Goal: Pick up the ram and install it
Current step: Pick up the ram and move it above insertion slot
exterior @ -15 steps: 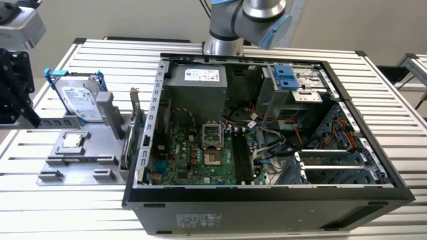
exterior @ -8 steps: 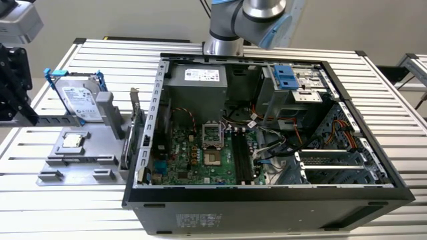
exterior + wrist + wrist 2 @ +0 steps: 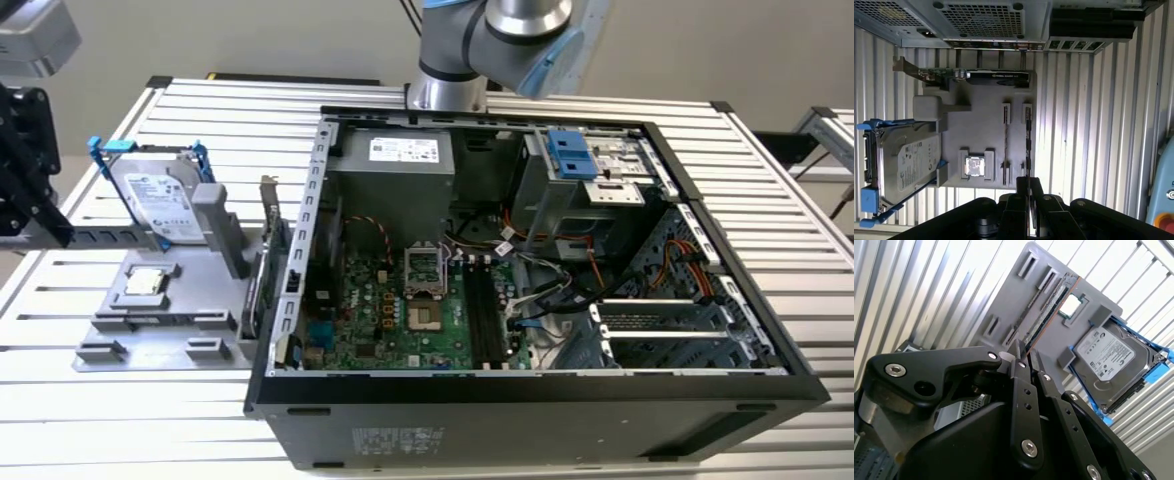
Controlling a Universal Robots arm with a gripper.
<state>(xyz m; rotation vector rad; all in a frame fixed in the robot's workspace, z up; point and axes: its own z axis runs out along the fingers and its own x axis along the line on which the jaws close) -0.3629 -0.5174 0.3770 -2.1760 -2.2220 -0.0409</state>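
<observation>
One target: the ram (image 3: 1027, 140), a thin dark stick, is held in the gripper's fingers, above the grey tray (image 3: 981, 125). It's lifted but not installed!
Ram's spot: it's in the gripper, up off the tray. The second wrist view shows a row of dark chips along its face.
Gripper: there it is in both wrist views, the gripper (image 3: 1029, 179), holding the ram between its fingers.
Pincer state: spread or pressed together? Pressed together.
Chip: a square processor chip (image 3: 974, 166) sits flat in its own pocket on the tray, beside the drive.
Hard drive: it's silver with blue rails (image 3: 107, 150), propped up at a tilt at one end of the tray.
Card: a larger card with a metal bracket (image 3: 994, 76) stands on edge along the tray's side nearest the computer case (image 3: 534, 410).
Case: it lies open just beside the tray, on the exterior view's right, with the green motherboard (image 3: 387, 315) exposed inside.
Slots: the long black memory slots (image 3: 487, 320) on that board are well apart from the tray.
Arm: the arm (image 3: 461, 45) rises beyond the case, well apart from the tray.
Table: a slatted metal table (image 3: 80, 430) lies under the tray and the case.
</observation>
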